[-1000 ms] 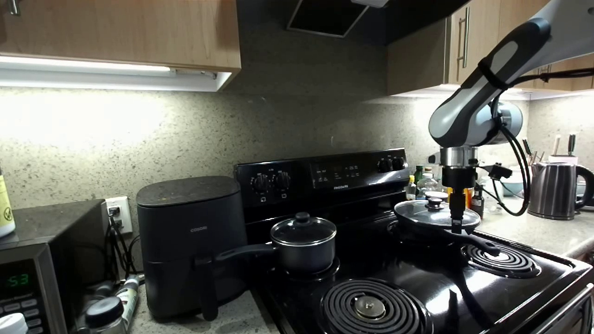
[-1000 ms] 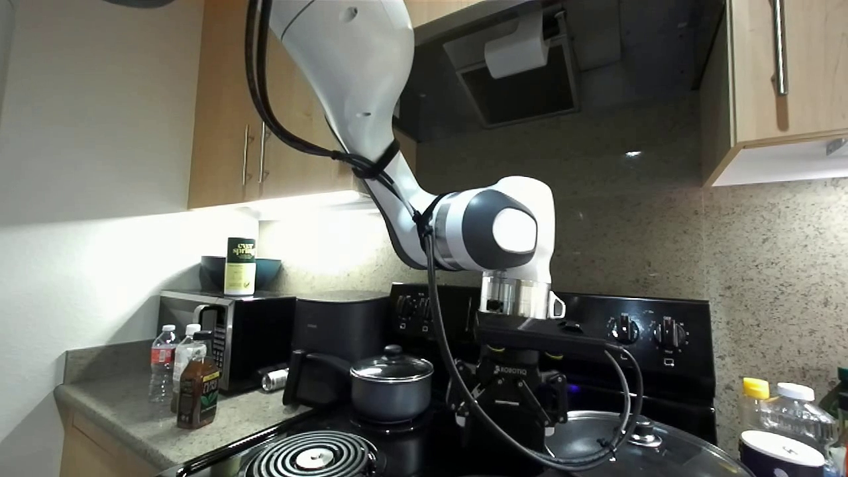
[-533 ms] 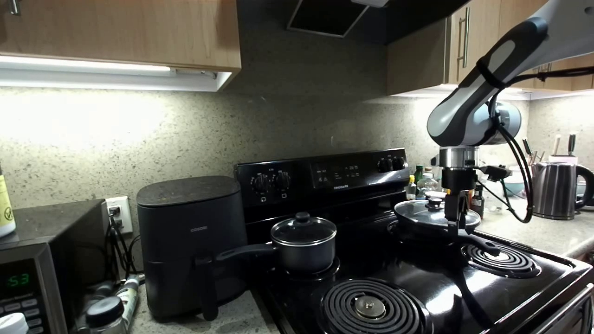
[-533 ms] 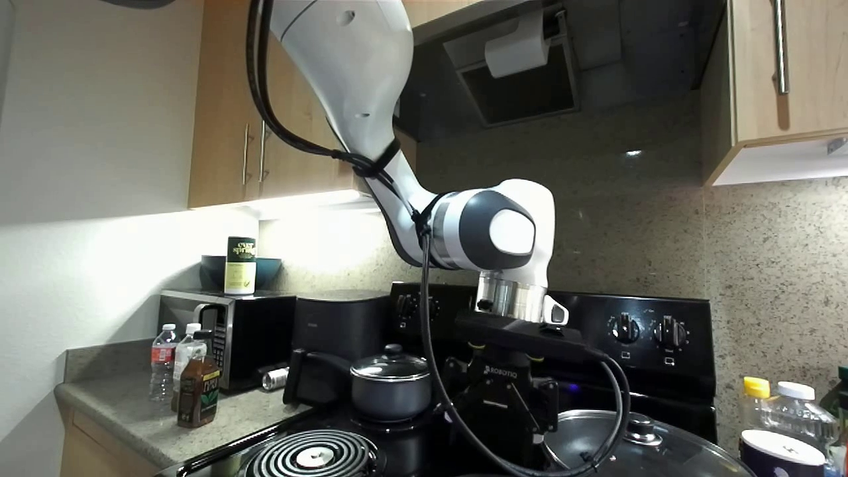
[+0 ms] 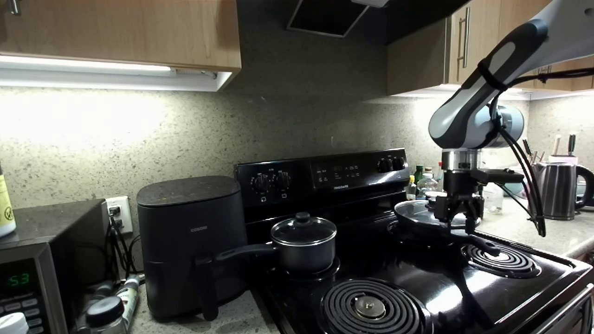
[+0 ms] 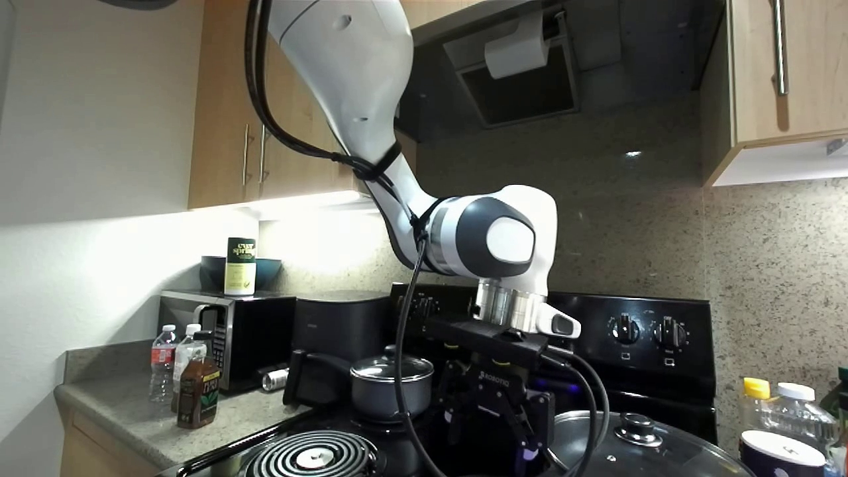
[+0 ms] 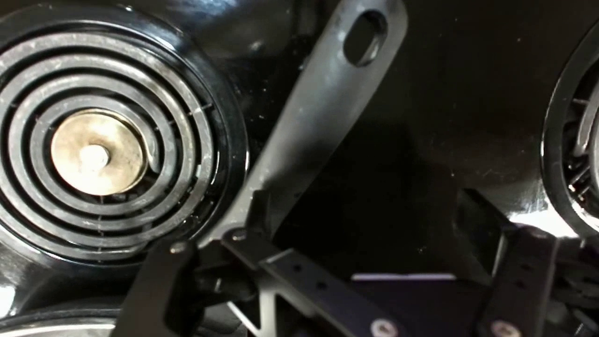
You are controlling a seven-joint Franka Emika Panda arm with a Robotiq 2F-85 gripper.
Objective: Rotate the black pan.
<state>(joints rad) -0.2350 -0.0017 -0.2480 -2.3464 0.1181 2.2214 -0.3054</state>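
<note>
The black pan point(image 5: 415, 233) sits on the back burner under its shiny domed lid point(image 5: 410, 212), which also shows in an exterior view point(image 6: 662, 457). Its long handle point(image 5: 485, 244) points toward the front burner. In the wrist view the handle point(image 7: 323, 103) runs diagonally, with a hole at its end. My gripper point(image 5: 459, 226) points down over the handle near the pan's rim. In the wrist view my gripper point(image 7: 369, 206) is wide open, with nothing held. Its left finger overlaps the handle, and the gap lies mostly to the handle's right. I cannot tell whether they touch.
A lidded saucepan point(image 5: 304, 250) stands on the other back burner, near an air fryer point(image 5: 192, 250). A front coil burner point(image 5: 503, 260) lies beside the handle. Bottles point(image 6: 798, 417) and a kettle point(image 5: 554, 190) stand beyond the stove. The control panel point(image 5: 334, 176) rises behind.
My gripper has turned about its vertical axis, so both fingers now show side by side in an exterior view. The wrist cable has swung with it. The pan has not visibly moved.
</note>
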